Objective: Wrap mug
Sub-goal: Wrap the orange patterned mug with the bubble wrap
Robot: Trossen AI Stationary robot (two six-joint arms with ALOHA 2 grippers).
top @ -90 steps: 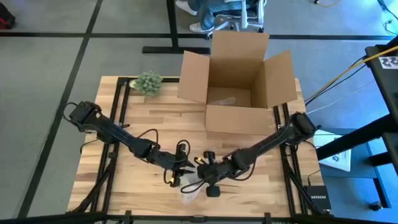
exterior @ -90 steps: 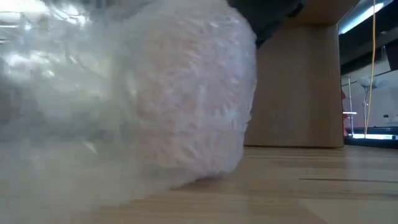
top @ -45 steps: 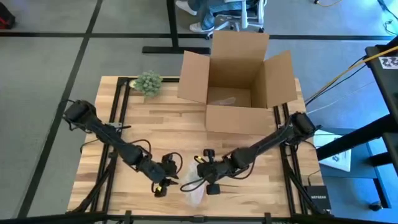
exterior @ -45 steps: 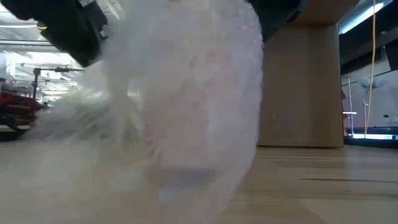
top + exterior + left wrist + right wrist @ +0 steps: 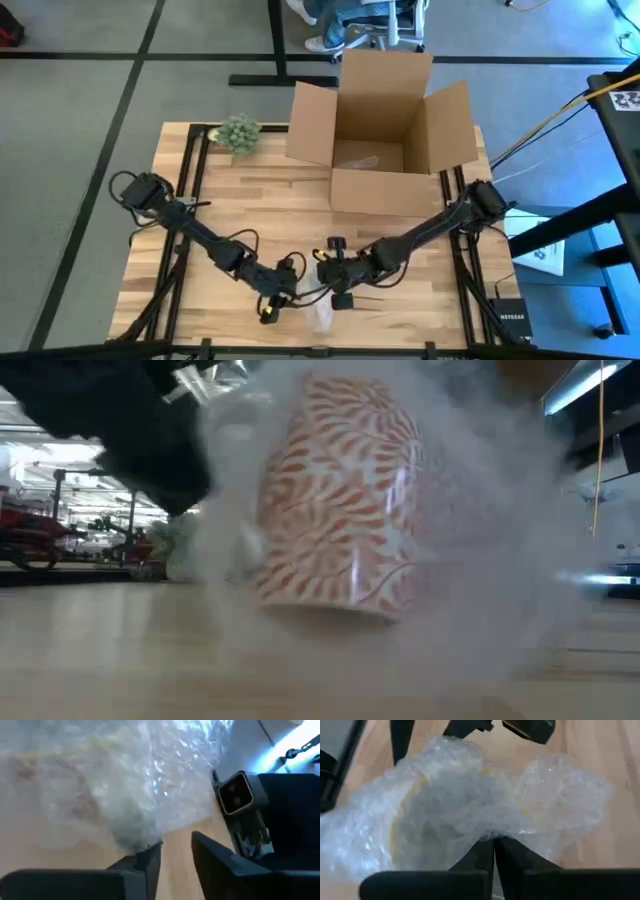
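Observation:
The mug point(image 5: 340, 510), white with an orange leaf pattern, shows through clear bubble wrap point(image 5: 470, 805) close to the low camera, a little tilted. The wrapped bundle point(image 5: 318, 308) lies near the table's front edge, between the two grippers. My right gripper point(image 5: 494, 845) is shut on the wrap at the bundle's right side point(image 5: 325, 288). My left gripper point(image 5: 175, 850) stands open at the bundle's left point(image 5: 285, 298), with bare table between its fingers and the wrap's edge point(image 5: 135, 842) just beside one fingertip. My right gripper pinches a bunched part of the bubble wrap point(image 5: 492, 832) between its two shut fingers, coming in low from the table's right; several layers seem gathered there. The wrap spreads slack over the mug beyond the fingers. My left gripper: I cannot tell whether its fingertip touches the wrap's edge.
An open cardboard box point(image 5: 380, 150) stands at the table's far side, its flaps spread. A small green plant point(image 5: 238, 132) sits at the far left corner. Bare wood lies between the box and the bundle.
My left gripper has left the bundle, gone toward the table's near left, then come back to the wrap's left side. The bundle has shifted in my right gripper: the thick layers in front of the low camera have drawn aside, so the mug's pattern now shows through.

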